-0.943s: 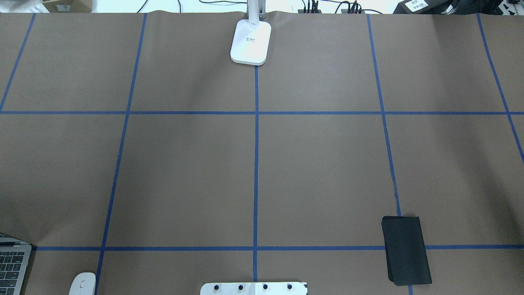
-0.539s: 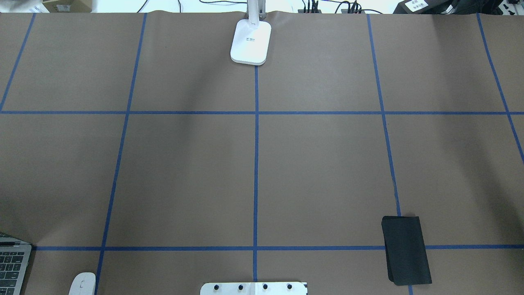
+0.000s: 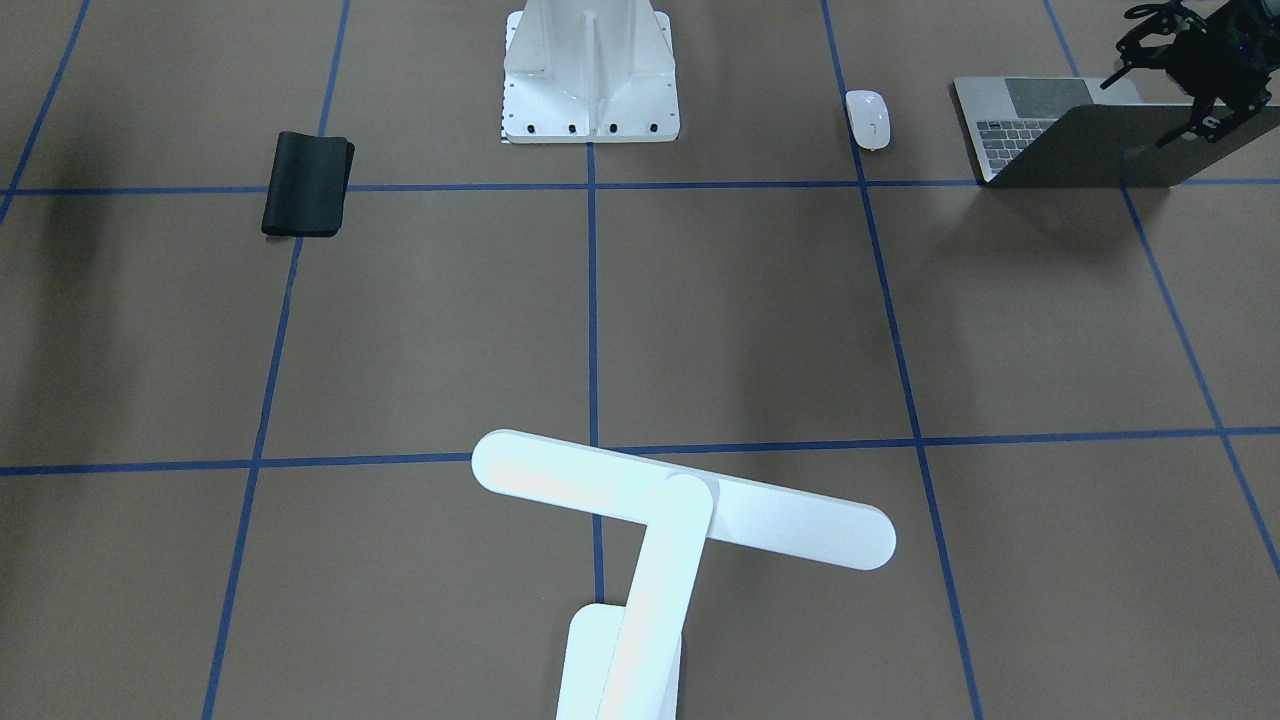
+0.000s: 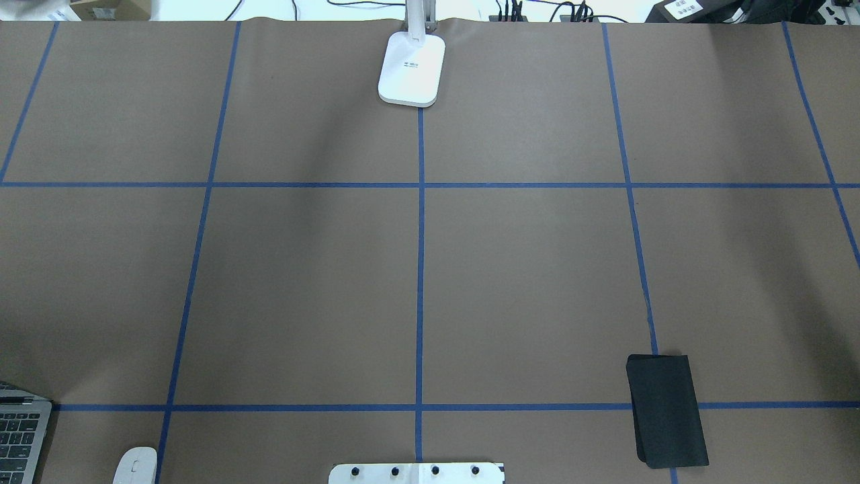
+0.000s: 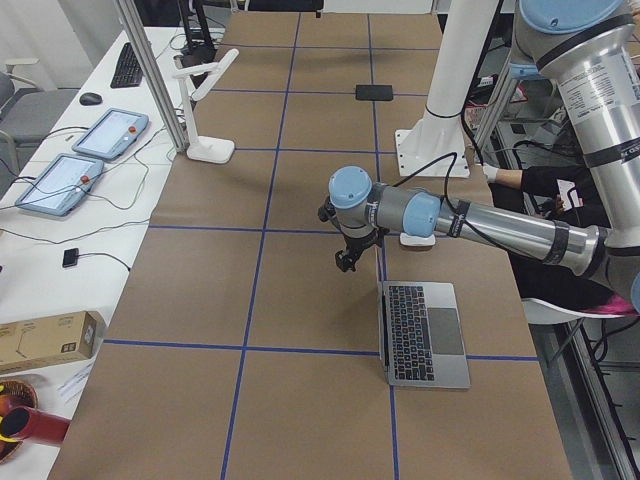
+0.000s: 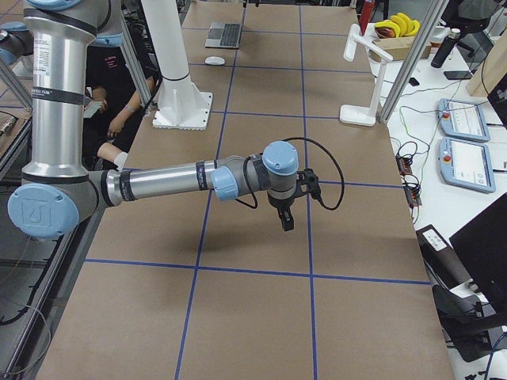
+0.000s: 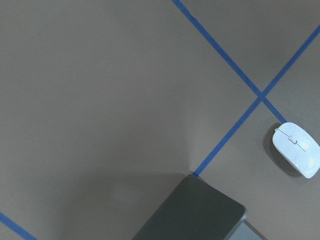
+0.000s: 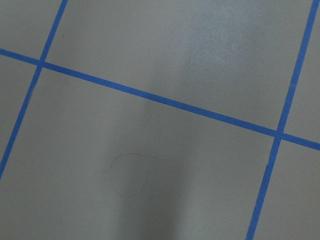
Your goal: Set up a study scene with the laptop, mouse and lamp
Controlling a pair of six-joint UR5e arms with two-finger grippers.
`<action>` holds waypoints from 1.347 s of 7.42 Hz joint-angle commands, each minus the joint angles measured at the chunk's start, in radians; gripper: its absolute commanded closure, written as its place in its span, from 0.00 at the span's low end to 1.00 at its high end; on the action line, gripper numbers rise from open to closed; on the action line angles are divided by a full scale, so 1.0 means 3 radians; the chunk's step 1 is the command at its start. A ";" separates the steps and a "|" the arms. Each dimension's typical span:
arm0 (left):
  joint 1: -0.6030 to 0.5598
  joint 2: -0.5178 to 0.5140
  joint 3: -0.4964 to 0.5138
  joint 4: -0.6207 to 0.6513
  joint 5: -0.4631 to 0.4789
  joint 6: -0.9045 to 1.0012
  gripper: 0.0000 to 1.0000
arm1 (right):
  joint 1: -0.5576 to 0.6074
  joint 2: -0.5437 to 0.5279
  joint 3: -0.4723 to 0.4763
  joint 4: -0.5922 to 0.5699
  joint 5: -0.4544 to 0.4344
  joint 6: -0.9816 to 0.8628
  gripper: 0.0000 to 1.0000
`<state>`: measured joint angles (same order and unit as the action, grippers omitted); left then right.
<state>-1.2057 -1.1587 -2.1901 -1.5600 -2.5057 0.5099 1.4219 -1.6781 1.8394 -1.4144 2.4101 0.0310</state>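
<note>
Hovering by the laptop (image 3: 1090, 150) lid corner, left fingers (image 3: 1200, 125) spread, gripping nothing

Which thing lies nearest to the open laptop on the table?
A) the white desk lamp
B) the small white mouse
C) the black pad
B: the mouse lies just beside the open laptop, with only a narrow gap between them.
</note>
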 commanded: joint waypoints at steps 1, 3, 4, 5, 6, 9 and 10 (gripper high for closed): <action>0.0168 0.0007 0.0004 0.0005 -0.0003 0.0167 0.00 | 0.0000 0.0000 0.0000 0.0005 -0.0001 -0.0001 0.00; 0.0265 0.0002 0.0009 0.0000 0.0043 0.0258 0.00 | 0.0000 0.0005 0.0000 0.0005 -0.0006 -0.0001 0.00; 0.0322 0.0002 0.0019 0.0005 0.0058 0.0421 0.00 | 0.0000 0.0005 0.0000 0.0005 -0.0011 -0.0006 0.00; 0.0423 0.0002 0.0014 0.0005 0.0109 0.0478 0.00 | 0.0000 0.0005 0.0000 0.0005 -0.0016 -0.0001 0.00; 0.0480 0.0002 0.0019 0.0005 0.0120 0.0529 0.01 | 0.0000 0.0005 0.0000 0.0005 -0.0016 -0.0006 0.00; 0.0491 0.0007 0.0024 0.0010 0.0329 0.0826 0.02 | 0.0000 0.0010 0.0000 0.0005 -0.0032 -0.0006 0.00; 0.0486 0.0032 0.0034 0.0015 0.0405 0.0943 0.03 | 0.0000 0.0010 -0.0005 0.0005 -0.0032 -0.0006 0.00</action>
<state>-1.0596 -1.1547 -2.1822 -1.5571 -2.4088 0.7508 1.4220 -1.6752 1.8385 -1.4128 2.4012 0.0292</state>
